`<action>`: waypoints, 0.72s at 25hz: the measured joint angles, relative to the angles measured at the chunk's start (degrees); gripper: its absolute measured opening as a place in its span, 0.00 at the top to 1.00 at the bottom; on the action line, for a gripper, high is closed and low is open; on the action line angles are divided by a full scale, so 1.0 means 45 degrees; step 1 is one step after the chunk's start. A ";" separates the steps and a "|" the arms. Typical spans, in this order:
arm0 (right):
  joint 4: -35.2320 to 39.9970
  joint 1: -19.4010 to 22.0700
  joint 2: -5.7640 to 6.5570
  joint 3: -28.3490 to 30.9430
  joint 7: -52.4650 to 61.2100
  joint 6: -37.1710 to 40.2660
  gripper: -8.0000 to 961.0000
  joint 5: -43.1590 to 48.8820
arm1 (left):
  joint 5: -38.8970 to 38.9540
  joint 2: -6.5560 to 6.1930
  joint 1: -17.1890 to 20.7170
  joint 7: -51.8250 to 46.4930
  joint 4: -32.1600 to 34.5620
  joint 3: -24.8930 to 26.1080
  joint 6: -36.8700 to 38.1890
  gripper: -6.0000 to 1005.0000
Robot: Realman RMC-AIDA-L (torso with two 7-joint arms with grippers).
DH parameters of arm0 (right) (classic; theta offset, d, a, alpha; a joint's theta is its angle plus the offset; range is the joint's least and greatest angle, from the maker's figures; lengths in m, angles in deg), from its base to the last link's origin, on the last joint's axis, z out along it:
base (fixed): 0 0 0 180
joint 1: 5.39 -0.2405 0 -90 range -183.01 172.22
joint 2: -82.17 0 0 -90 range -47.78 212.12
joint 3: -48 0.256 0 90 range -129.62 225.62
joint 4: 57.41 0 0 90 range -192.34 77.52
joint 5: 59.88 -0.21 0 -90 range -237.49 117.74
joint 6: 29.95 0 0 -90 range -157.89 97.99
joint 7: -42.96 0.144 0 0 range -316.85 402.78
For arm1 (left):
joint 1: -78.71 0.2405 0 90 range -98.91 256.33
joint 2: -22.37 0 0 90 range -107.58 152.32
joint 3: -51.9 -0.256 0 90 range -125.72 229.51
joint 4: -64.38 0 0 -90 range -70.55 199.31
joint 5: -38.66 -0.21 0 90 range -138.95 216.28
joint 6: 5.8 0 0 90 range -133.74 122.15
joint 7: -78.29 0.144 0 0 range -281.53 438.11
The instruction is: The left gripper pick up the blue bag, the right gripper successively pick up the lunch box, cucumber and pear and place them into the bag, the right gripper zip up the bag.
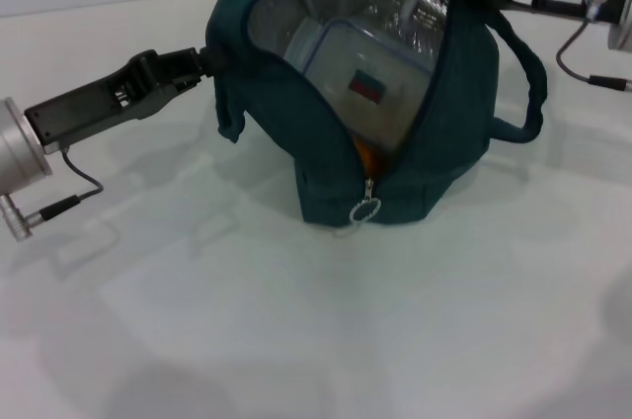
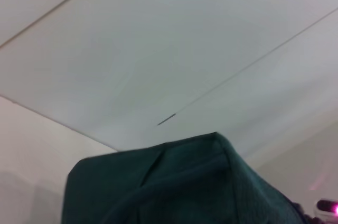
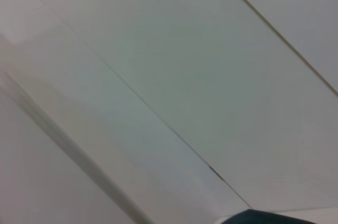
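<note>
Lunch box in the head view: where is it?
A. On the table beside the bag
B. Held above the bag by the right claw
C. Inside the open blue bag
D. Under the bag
C: the lunch box sits within the blue bag, framed by its unzipped opening.

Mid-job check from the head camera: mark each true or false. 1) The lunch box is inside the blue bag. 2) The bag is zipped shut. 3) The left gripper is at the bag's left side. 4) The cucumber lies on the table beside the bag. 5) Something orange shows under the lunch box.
1) True: the lunch box sits in the blue bag.
2) False: it gapes open; the zipper pull hangs at the low front end.
3) True: the left gripper meets the bag's left edge.
4) False: no cucumber on the table.
5) True: an orange patch, probably the pear.
</note>
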 joint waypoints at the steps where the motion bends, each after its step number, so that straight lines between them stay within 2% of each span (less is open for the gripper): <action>1: -0.0001 0.0029 -0.0011 -0.0003 0.0000 -0.0018 0.98 0.0025 | 0.0000 -0.0021 -0.0032 -0.0030 0.0003 -0.0001 0.0062 0.87; 6: -0.0009 -0.0036 -0.0160 -0.0047 0.0003 -0.0177 0.98 0.0412 | 0.0008 -0.0163 -0.0110 -0.0506 0.0015 0.0000 0.0526 0.86; 10: -0.0012 -0.0160 -0.0198 -0.0054 0.0003 -0.0134 0.98 0.0453 | 0.0223 -0.0198 -0.0035 -0.0706 0.0052 0.0000 0.1019 0.86; 18: -0.0056 -0.0424 -0.0230 -0.0388 0.0000 -0.0638 0.95 0.0509 | 0.0282 -0.0284 0.0256 -0.0579 0.0054 0.0000 0.0995 0.84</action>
